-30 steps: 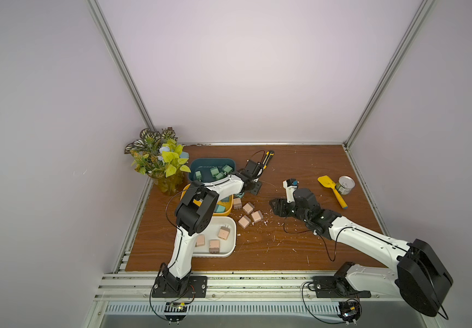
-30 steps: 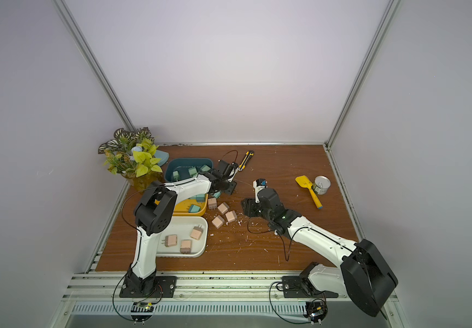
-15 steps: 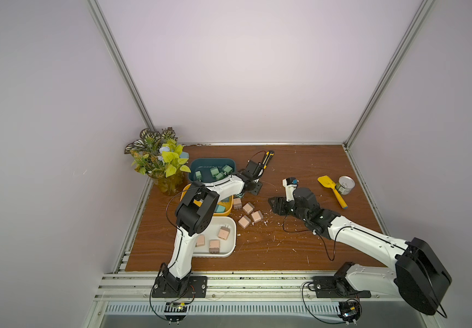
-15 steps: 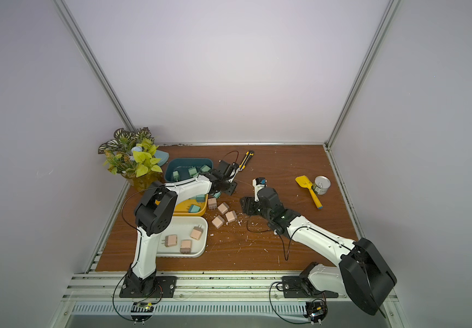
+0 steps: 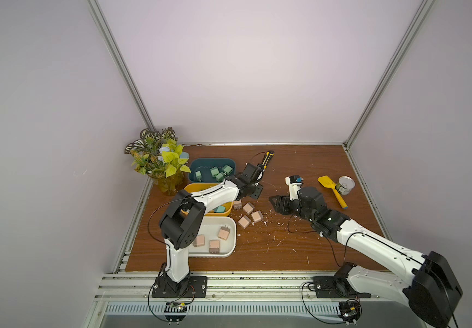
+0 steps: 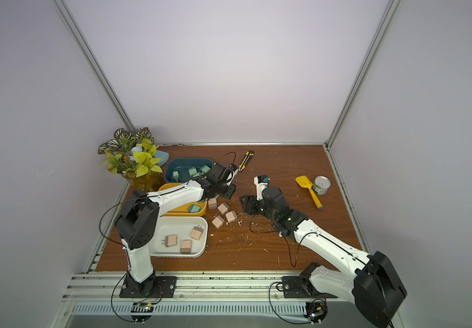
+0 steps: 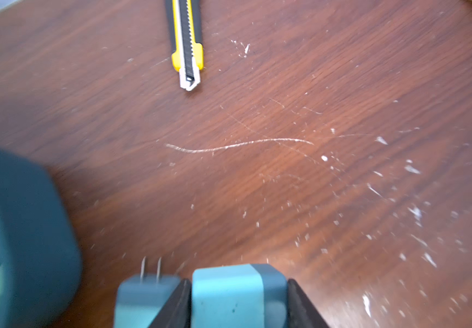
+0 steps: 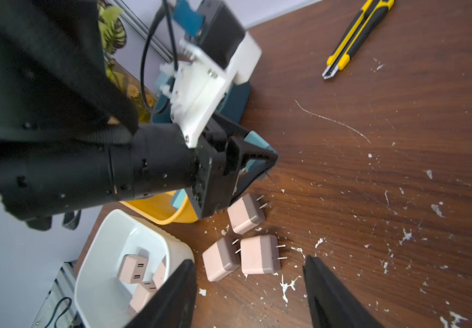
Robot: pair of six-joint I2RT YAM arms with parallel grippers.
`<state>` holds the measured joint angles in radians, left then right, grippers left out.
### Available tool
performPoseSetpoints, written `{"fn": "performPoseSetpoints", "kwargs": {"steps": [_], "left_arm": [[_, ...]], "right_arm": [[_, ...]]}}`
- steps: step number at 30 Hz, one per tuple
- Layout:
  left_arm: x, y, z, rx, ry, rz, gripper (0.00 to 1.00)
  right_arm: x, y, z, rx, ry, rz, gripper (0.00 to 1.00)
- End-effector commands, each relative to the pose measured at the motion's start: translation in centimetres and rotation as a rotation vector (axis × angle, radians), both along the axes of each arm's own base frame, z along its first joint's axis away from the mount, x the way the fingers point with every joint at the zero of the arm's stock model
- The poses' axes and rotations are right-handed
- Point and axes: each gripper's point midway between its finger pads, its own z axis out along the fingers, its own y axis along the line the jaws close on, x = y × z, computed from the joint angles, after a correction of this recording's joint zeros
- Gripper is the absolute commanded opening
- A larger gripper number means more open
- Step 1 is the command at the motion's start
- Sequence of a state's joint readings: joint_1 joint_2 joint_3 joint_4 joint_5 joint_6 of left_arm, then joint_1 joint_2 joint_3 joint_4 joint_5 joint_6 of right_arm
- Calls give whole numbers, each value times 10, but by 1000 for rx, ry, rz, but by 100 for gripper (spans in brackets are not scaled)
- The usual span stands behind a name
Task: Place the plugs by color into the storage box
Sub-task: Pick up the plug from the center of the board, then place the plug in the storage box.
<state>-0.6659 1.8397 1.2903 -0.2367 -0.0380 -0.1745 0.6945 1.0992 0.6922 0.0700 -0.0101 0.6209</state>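
Note:
My left gripper (image 7: pixel 239 306) is shut on a teal-blue plug (image 7: pixel 226 292), low over the table by the yellow box (image 5: pixel 193 188); in a top view the left gripper (image 5: pixel 253 190) hides it. A second teal-blue plug (image 7: pixel 144 295) shows beside one finger. Several pink plugs (image 5: pixel 248 208) lie loose on the wood near the white box (image 5: pixel 230 250), which holds three pink ones (image 6: pixel 196 233). Green plugs (image 5: pixel 214 172) lie in the dark teal box (image 5: pixel 197 166). My right gripper (image 8: pixel 249 295) is open and empty, just right of the loose pink plugs (image 8: pixel 260 254).
A yellow-and-black utility knife (image 5: pixel 267 159) lies behind the left gripper. A yellow scoop (image 5: pixel 331 190) and a tin can (image 5: pixel 345 184) sit at the right. A potted plant (image 5: pixel 161 162) fills the back left corner. White chips litter the wooden table (image 5: pixel 285 250).

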Motion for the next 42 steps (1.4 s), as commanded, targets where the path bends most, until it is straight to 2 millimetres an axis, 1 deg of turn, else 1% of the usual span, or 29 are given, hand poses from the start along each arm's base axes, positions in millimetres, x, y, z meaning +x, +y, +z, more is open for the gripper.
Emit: {"fn": "performPoseSetpoints", "kwargs": {"steps": [1,4,6,10,13,16,19,22,26,31,38,41,42], "left_arm": [[-12,10,18,-54,-24,43,42],[-26,24,23,-43,-35,47,42],[-34,34,25,-37,-40,52,42],[-47,56,33,-86,-14,72,43],[-50,76,40,-124,-14,115,43],[-50,94,45,-102,-39,133,43],[-45,117,43,-69,-38,171,43],[-40,136,43,-74,-26,197,44],[-36,152,41,-84,-19,219,44],[-36,168,32,-75,-1,260,45],[-36,199,32,33,-42,349,46],[-39,207,26,68,-31,377,50],[-39,209,25,77,-30,386,55]], "right_arm": [[-6,5,29,48,-56,40,66],[-8,6,30,49,-58,55,66],[-8,10,27,61,-47,70,65],[-12,26,23,93,-21,108,64],[-15,39,25,91,-29,125,64],[-16,51,24,84,-30,141,64],[-18,63,19,82,-16,151,64],[-20,76,19,93,-18,166,64],[-20,91,18,83,-12,183,64],[-16,110,16,60,-10,214,64],[-12,127,5,52,10,240,65],[-12,131,2,48,15,245,65],[-11,131,2,48,14,244,65]]}}
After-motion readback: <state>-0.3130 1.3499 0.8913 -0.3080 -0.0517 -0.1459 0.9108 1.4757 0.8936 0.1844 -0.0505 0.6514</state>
